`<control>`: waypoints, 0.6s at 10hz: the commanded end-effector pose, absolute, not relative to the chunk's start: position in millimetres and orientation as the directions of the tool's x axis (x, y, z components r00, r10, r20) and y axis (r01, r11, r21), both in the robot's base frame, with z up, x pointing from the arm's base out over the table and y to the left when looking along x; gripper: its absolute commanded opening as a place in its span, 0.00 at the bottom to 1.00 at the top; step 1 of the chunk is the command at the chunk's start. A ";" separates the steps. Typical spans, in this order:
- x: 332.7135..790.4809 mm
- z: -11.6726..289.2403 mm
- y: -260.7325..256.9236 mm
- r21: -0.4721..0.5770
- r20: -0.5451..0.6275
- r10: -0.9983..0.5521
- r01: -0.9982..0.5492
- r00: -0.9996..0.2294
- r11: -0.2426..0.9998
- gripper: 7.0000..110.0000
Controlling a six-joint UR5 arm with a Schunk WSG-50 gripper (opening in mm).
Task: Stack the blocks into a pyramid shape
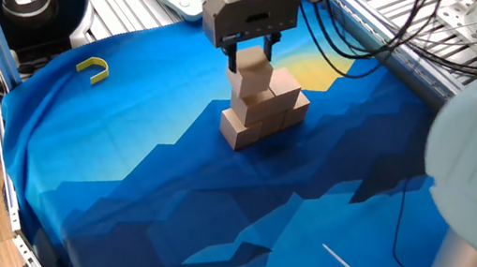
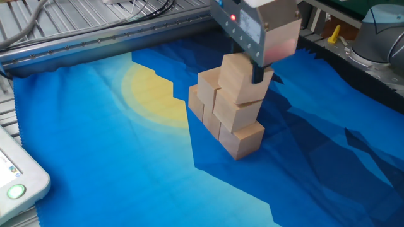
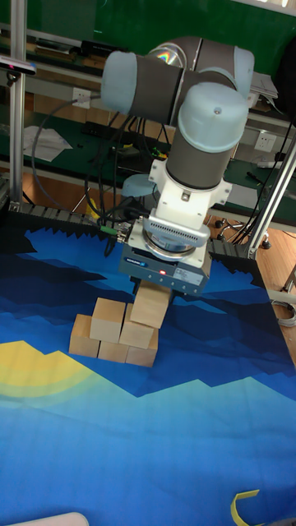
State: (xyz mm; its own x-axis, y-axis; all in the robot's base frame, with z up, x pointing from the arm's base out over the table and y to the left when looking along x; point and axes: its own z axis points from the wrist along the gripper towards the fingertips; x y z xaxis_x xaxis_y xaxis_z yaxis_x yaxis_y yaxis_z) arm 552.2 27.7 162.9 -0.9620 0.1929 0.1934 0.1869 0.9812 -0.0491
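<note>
Looking down from one fixed view, the gripper (image 1: 248, 56) stands over the pile of blocks (image 1: 263, 109) near the middle of the blue cloth (image 1: 162, 198). Its two dark fingers (image 1: 234, 58) close on a top block (image 1: 250, 67), one on the left face and one on the right, so the cube sits between them just under the gripper body. The held cube looks tilted and lies toward the left end of the pile, touching or nearly touching the block beneath; which, I cannot tell. A small yellow hook (image 1: 93, 68) lies well apart at the far left of the cloth.

In the other fixed view, the gripper (image 2: 252, 63) holds the top block (image 2: 238, 79) from above, a dark finger (image 2: 257, 72) pressed against its right face. The cube rests over the near end of the second layer, above the blocks (image 2: 230, 116) stacked on the cloth (image 2: 126, 170), right of the yellow sun patch (image 2: 151, 94).

In the tall fixed view, the gripper (image 3: 156, 289) hangs under the grey arm (image 3: 197, 140). The top block (image 3: 150, 306) is tilted below it, on the right side of the pile (image 3: 111, 333); the fingers are mostly hidden here.
</note>
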 end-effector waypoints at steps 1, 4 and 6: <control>565.5 161.8 36.2 -0.038 0.193 0.200 0.197 -0.961 0.980 0.00; 532.8 172.1 18.9 -0.064 0.278 0.170 0.158 -0.945 0.985 0.00; 509.6 179.5 11.7 -0.019 0.327 0.084 0.082 -0.941 0.996 0.00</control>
State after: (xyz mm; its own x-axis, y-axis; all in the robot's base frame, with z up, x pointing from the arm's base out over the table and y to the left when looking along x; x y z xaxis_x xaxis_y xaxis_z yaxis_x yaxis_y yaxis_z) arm 531.6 18.1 170.9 -0.9495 0.1512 0.2749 0.1408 0.9884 -0.0574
